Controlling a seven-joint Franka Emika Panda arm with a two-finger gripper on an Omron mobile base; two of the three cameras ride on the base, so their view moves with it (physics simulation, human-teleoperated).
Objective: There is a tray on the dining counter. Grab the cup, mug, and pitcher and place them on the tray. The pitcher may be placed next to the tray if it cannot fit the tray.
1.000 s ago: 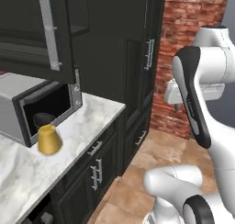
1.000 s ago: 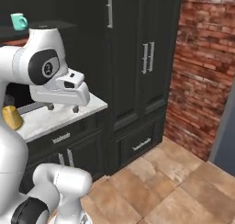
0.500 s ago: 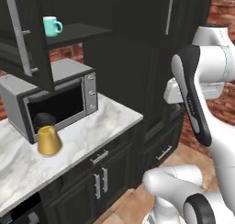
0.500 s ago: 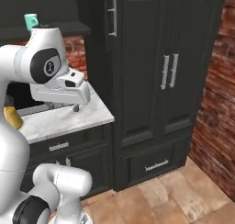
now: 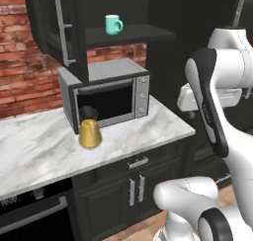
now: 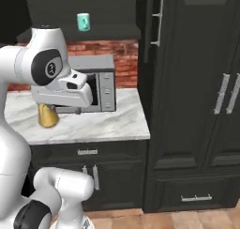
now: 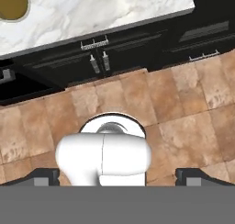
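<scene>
The amber-gold pitcher stands on the marble wall counter, in front of the microwave's left corner. In the right base view the pitcher is partly behind my hand, and from above in the hand view the pitcher sits at the top left. The teal mug rests on a dark shelf above the microwave, also seen as the mug. My gripper is open and empty, high over the tiled floor and well short of the counter. The tray, the cup and the dining counter are out of view.
A steel microwave stands on the counter against the brick wall. An open upper cabinet door juts out left of the shelf. Tall dark cabinets rise to the right. Dark drawers sit below the counter edge.
The whole scene has slid sideways as the base turned. The counter, microwave, pitcher and mug now sit more centrally. The arm keeps its pose and the gripper stays open.
</scene>
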